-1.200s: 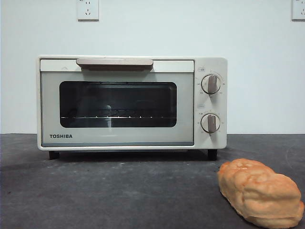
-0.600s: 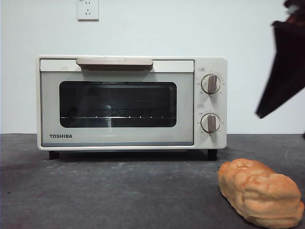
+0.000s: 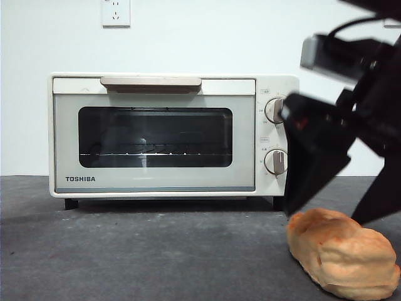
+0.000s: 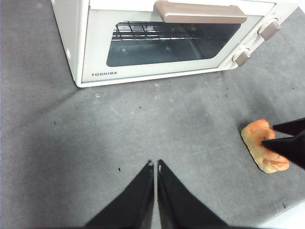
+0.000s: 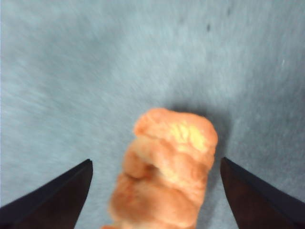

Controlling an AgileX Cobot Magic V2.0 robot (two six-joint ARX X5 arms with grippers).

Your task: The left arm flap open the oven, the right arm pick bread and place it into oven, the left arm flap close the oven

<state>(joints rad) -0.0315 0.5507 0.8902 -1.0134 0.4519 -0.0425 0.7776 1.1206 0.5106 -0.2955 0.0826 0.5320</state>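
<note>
Plain white wall (image 3: pixel 200 37) behind, matte, evenly lit. White wall socket (image 3: pixel 116 12) high up, left of centre; part of a second socket (image 3: pixel 393 22) at the upper right edge, mostly hidden. Dark grey tabletop (image 3: pixel 156 251) meets the wall along a straight level line. Surface slightly rough, faintly mottled, with small dark specks and a few pale marks (image 4: pixel 97 95) in the left wrist view. Pale strip beyond the table edge (image 4: pixel 286 220) at one corner there. Soft, diffuse light, weak shadows.
</note>
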